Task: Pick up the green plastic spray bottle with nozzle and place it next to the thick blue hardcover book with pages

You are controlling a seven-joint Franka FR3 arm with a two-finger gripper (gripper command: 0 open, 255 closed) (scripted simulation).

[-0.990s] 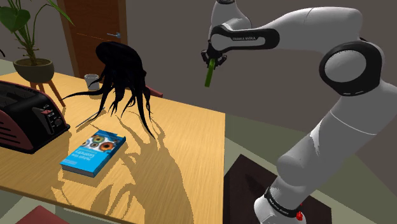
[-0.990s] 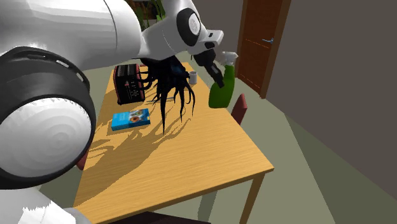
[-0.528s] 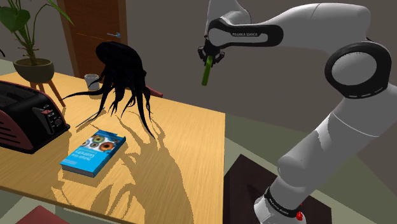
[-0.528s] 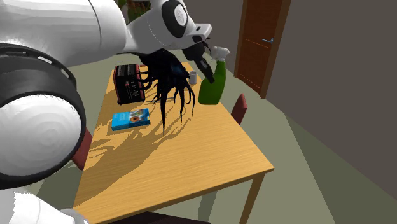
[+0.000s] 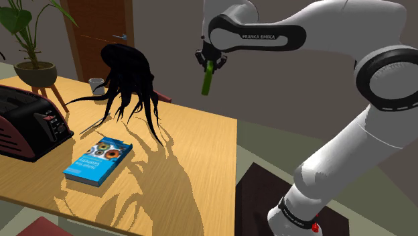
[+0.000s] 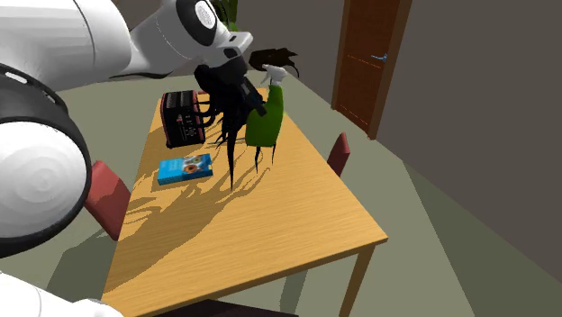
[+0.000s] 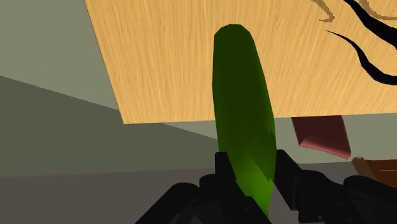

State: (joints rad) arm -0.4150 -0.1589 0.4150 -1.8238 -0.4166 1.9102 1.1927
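Observation:
A green spray bottle point(image 5: 207, 82) point(image 6: 266, 122) hangs in the air above the wooden table's far right edge, with my gripper point(image 5: 210, 62) shut on its neck. In the wrist view the green spray bottle point(image 7: 245, 127) runs out from between my fingers point(image 7: 224, 167), over the table edge. The blue book point(image 5: 98, 161) point(image 6: 185, 168) lies flat on the table point(image 5: 194, 167), well toward the shoulder view's left and nearer the front than the bottle.
A black octopus figure with long drooping tentacles point(image 5: 130, 84) stands between bottle and book. A dark toaster point(image 5: 27, 124) sits at the shoulder view's left, a small cup point(image 5: 97, 84) behind the octopus figure. Red chairs point(image 6: 339, 151) stand beside the table. A wooden door point(image 6: 369, 54) is behind.
My gripper has carried the bottle toward the shoulder view's left, from beyond the table's side edge to above the table's rim, closer to the black octopus figure.

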